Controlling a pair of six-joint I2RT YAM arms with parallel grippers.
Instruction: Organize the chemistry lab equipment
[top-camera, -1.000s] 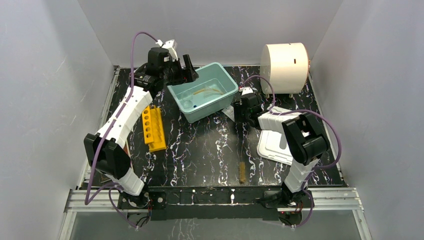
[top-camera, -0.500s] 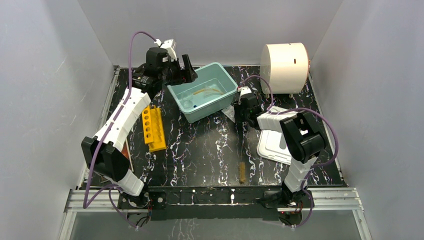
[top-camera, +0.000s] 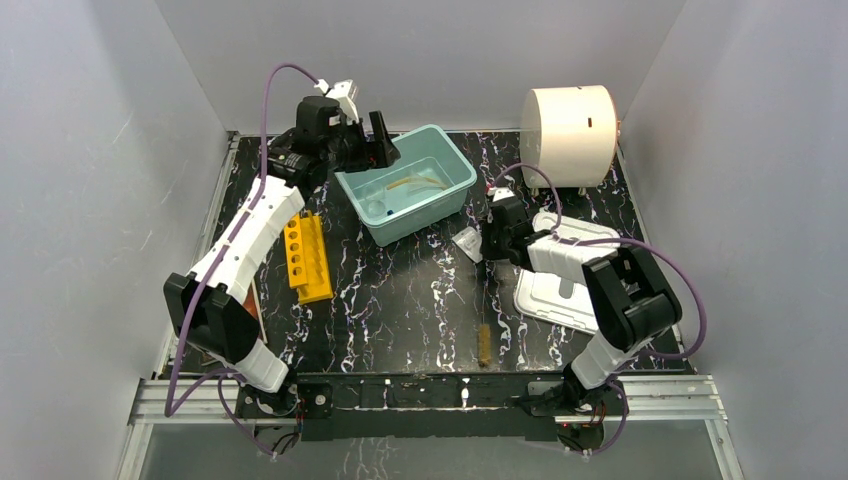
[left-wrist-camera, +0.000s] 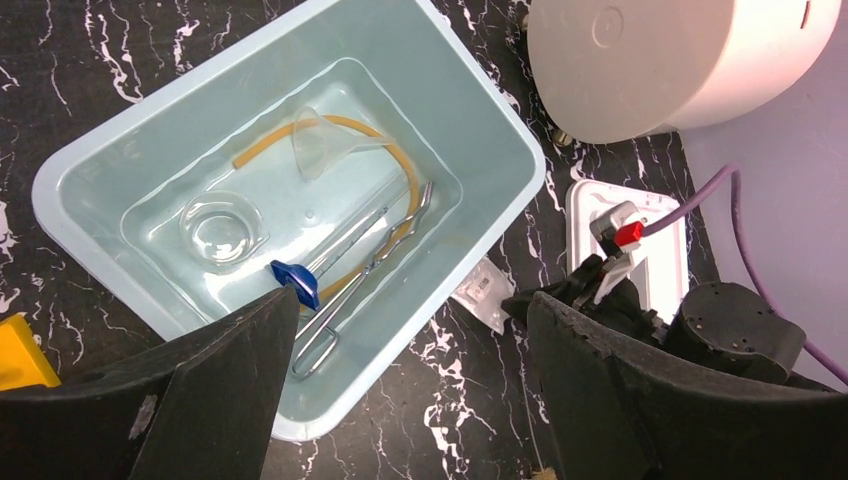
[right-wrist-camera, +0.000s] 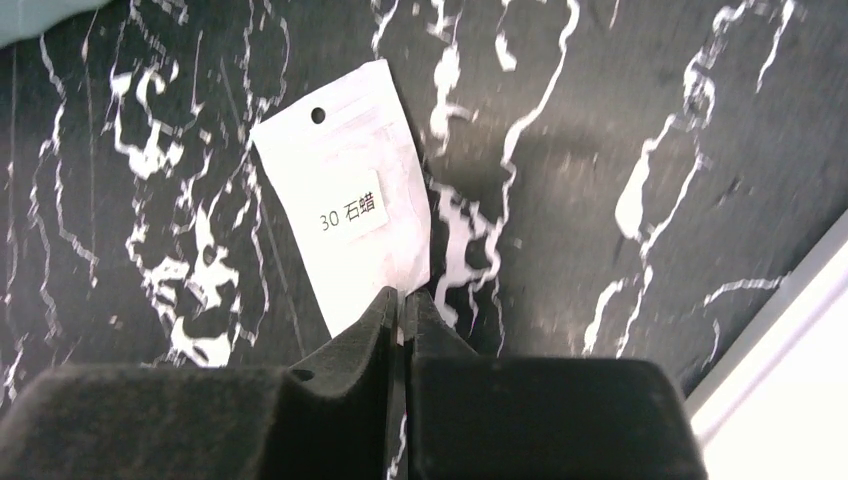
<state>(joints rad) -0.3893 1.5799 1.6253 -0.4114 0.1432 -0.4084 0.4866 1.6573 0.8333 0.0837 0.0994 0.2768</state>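
Right gripper (right-wrist-camera: 400, 297) has shifted toward the worktop's near-right corner, jaws pinching the packet (right-wrist-camera: 345, 215); left gripper (left-wrist-camera: 405, 300) jaws wide apart above bin (left-wrist-camera: 200, 120).

The top external view looks down from above and behind the arm bases at its bottom edge, taking in the whole black marbled table (top-camera: 400, 290). The left wrist camera hangs high, looking steeply down between the left gripper's (left-wrist-camera: 412, 298) fingers (left-wrist-camera: 200, 400) at a pale blue bin (left-wrist-camera: 480, 130). That bin and a white cylinder (left-wrist-camera: 680, 60) also show in the top view. The right wrist camera sits very close to the table. A small white packet (right-wrist-camera: 350, 220) fills its middle, above the right gripper (right-wrist-camera: 402, 300). The top view shows that packet tiny, right of centre.
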